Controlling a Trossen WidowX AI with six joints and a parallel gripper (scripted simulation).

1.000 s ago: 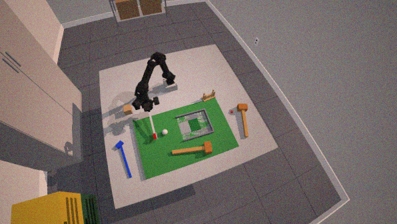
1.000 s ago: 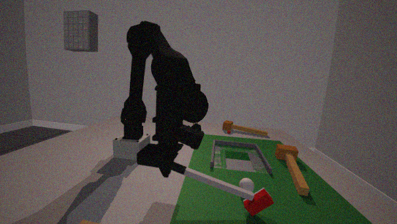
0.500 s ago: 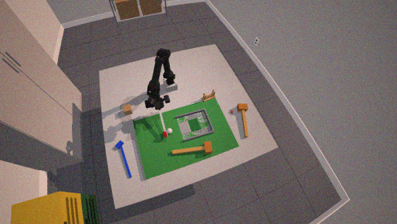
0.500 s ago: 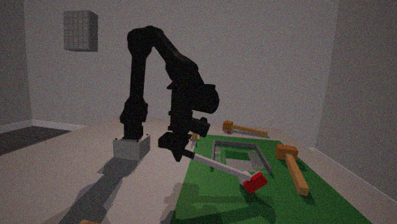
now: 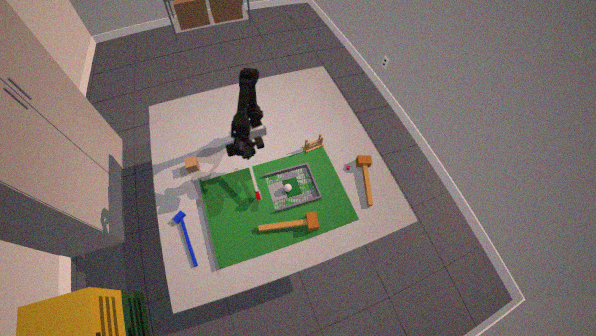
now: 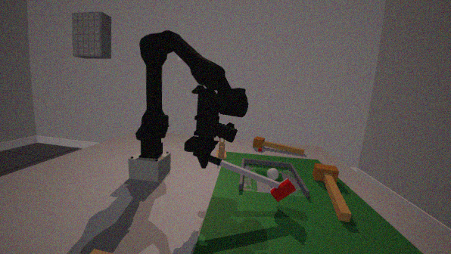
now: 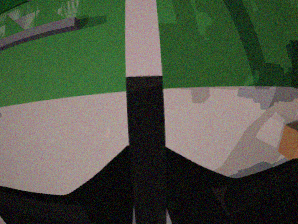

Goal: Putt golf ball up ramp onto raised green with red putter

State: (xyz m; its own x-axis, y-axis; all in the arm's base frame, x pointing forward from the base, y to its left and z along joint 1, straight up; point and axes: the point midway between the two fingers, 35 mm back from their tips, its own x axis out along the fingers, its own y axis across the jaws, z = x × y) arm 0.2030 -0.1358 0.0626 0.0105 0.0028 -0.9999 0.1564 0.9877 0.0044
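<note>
My gripper (image 5: 246, 156) (image 6: 207, 160) (image 7: 143, 151) is shut on the black grip of the red putter. The putter's red head (image 5: 258, 195) (image 6: 283, 190) hangs forward over the green mat, left of the ramp in the top view; its pale shaft (image 5: 254, 179) (image 6: 247, 174) (image 7: 143, 37) runs from the grip. The white golf ball (image 5: 287, 187) (image 6: 272, 173) appears over the left edge of the small raised green (image 5: 296, 190), inside the grey-walled ramp frame (image 5: 316, 185) (image 6: 300, 183). It is apart from the putter head. Whether the ball still rolls cannot be told.
A wooden mallet (image 5: 282, 226) (image 6: 337, 196) lies on the green mat (image 5: 225, 250) (image 6: 227, 242). Another mallet (image 5: 367, 185) (image 6: 284, 147) lies beyond its right edge. A blue mallet (image 5: 188, 242), a wooden block (image 5: 191, 164) and a small wooden rack (image 5: 314, 145) stand or lie around the mat.
</note>
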